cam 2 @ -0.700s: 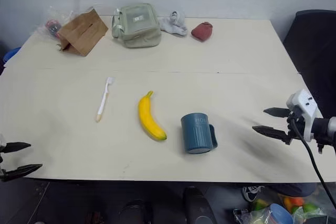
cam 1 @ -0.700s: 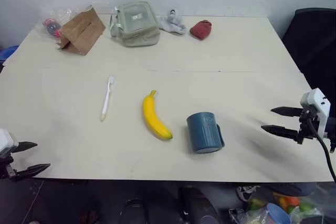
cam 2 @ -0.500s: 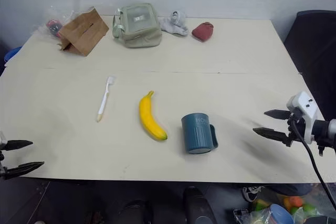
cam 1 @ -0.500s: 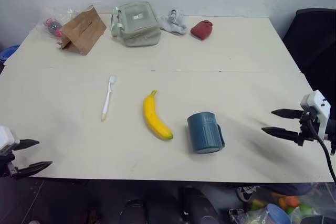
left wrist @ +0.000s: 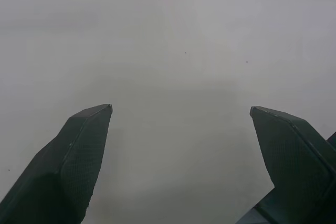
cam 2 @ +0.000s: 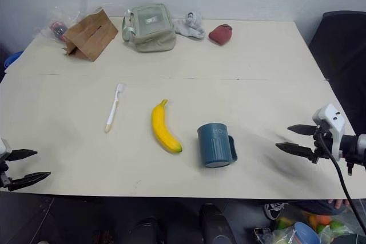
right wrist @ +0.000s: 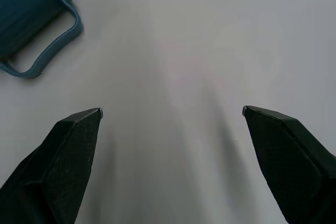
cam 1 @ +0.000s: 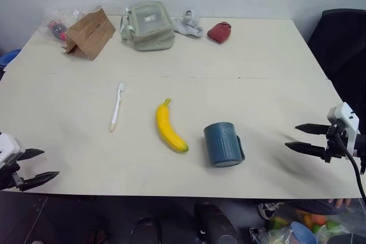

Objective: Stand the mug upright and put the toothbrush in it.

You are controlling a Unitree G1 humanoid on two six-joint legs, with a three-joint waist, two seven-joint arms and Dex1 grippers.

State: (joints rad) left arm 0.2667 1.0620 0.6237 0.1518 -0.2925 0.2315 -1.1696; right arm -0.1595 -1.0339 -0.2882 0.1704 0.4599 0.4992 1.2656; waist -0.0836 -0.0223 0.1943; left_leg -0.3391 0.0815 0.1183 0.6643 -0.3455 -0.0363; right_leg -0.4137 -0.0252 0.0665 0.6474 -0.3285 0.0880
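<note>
The dark teal mug (cam 1: 223, 144) lies on its side on the table's near middle with its base toward the near edge, no inside showing, and its handle (right wrist: 52, 45) toward my right gripper. The white toothbrush (cam 1: 116, 107) lies flat farther left, beyond the banana. My right gripper (cam 1: 291, 135) hovers open to the right of the mug, a hand's width from it, pointing at it. My left gripper (cam 1: 50, 163) is open at the table's near left edge, well away from the toothbrush, with nothing between its fingers (left wrist: 84, 145).
A yellow banana (cam 1: 170, 127) lies between toothbrush and mug. Along the back of the table (cam 1: 274, 55) sit a brown paper bag (cam 1: 88, 32), a green pouch (cam 1: 147, 25), a grey cloth (cam 1: 187, 22) and a red pouch (cam 1: 219, 31). A black chair (cam 1: 343, 50) stands at the right.
The right gripper has sunk slightly toward the table's near edge and the left has edged slightly away from it. Mug, toothbrush and banana lie where they were.
</note>
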